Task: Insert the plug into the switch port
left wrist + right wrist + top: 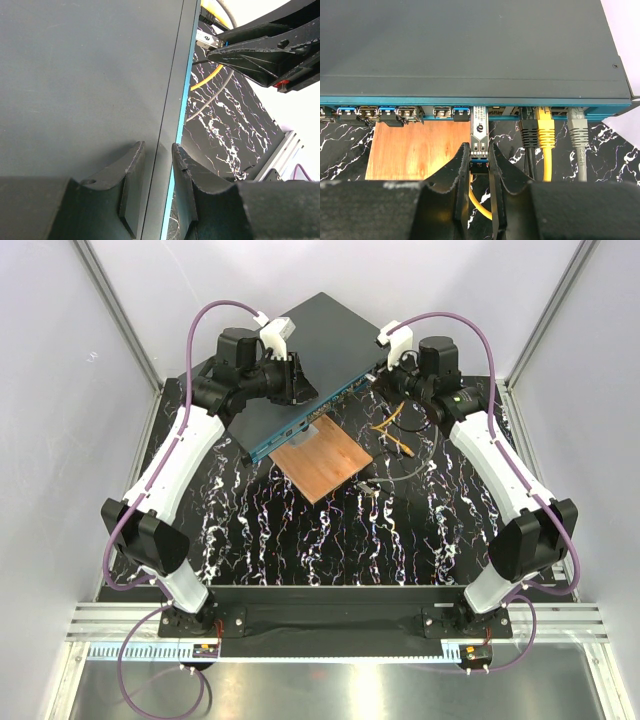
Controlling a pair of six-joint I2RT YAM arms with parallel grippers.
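Observation:
The plug [479,131] is a slim silver module with a blue-black tail. My right gripper [479,150] is shut on the tail, in line with the switch's teal front face [470,102]. The plug's nose sits at the mouth of a switch port [479,110], between a blue-latched module and a black cable plug. How deep it sits is hidden. My left gripper [156,146] lies over the switch's dark grey top [85,85] at its front edge, with the jaws a narrow gap apart and nothing between the pads. In the top view both grippers [298,380] [385,380] are at the switch [310,340].
A copper-brown square plate [322,462] lies on the black marbled table in front of the switch. Black [528,132], yellow [545,132] and grey [576,130] cables are plugged in right of the plug. Loose yellow and grey cable [395,430] trails near the right arm. Other modules [390,114] fill ports to the left.

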